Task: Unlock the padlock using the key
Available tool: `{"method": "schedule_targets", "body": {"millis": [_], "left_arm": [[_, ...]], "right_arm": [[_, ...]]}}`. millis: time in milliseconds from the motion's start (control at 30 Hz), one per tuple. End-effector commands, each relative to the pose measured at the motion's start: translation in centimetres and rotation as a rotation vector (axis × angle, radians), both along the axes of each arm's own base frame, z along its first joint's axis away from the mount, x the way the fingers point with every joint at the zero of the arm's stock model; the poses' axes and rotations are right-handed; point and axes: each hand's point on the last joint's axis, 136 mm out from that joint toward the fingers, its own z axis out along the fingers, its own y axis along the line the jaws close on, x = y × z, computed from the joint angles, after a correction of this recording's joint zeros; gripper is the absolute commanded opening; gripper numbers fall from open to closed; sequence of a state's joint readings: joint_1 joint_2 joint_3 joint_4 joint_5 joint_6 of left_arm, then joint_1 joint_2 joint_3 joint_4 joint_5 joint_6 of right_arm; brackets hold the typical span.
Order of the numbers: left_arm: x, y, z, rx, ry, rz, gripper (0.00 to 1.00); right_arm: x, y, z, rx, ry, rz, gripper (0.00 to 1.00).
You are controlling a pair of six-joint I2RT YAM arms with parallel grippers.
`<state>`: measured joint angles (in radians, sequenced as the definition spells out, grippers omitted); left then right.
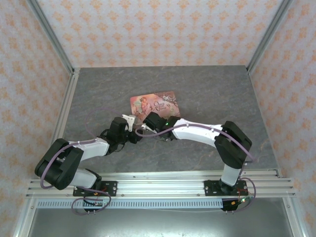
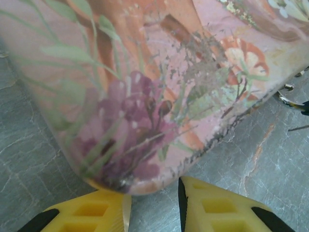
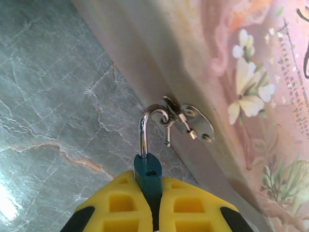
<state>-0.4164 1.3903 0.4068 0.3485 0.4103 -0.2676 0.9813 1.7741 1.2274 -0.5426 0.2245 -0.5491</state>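
The teal-blue padlock (image 3: 147, 166) is pinched between the yellow fingers of my right gripper (image 3: 147, 178), which is shut on its body. Its silvery shackle (image 3: 144, 130) stands up out of the body. The shackle's free end is out of its hole and hooks through the metal hasp (image 3: 193, 123) on the side of the pink tin (image 3: 251, 72). My left gripper (image 2: 153, 188) is open, its fingertips at a rounded corner of the pink tin (image 2: 145, 72), with bare table in the gap. From above, both grippers (image 1: 132, 121) (image 1: 144, 127) meet at the tin's near edge. The key is out of view.
The pink tin (image 1: 155, 103) lies flat mid-table on the grey marbled tabletop (image 1: 212, 94). Patterned walls and metal rails (image 1: 66, 113) enclose the table on the left, right and back. The arm bases sit on the near rail (image 1: 163, 185).
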Motion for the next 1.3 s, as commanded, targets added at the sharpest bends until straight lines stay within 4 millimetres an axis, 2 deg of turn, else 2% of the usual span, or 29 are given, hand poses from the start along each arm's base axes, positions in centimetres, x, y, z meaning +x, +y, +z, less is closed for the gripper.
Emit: {"method": "schedule_targets", "body": {"millis": [0,167,300,467,767,1067,1267], "left_arm": [[0.3,0.5,0.7,0.016,-0.018,0.017,0.32],[-1.0,1.4,0.9,0.038,-0.020,0.023,0.32],[-2.0,2.3,1.4,0.046,-0.034,0.038,0.33],[-2.2,3.3,2.7,0.050,-0.058,0.097,0.33],[-2.3,5.1,2.8,0.024,-0.037,0.240,0.35],[-2.7,5.5,3.0,0.005,-0.053,0.269,0.36],[-2.7,5.6,3.0,0.004,-0.056,0.276,0.36]], "right_arm": [[1.3,0.8,1.4,-0.036,-0.103,0.049,0.00],[1.3,1.9,1.7,-0.036,-0.133,0.124,0.00],[2.0,1.7,1.6,-0.090,-0.167,0.141,0.00],[3.0,1.8,2.1,-0.124,-0.209,0.125,0.00],[3.5,3.0,1.0,-0.121,-0.221,0.168,0.00],[5.3,5.2,3.1,0.039,-0.325,0.078,0.00],[5.4,5.8,2.0,0.008,-0.321,0.127,0.00]]}}
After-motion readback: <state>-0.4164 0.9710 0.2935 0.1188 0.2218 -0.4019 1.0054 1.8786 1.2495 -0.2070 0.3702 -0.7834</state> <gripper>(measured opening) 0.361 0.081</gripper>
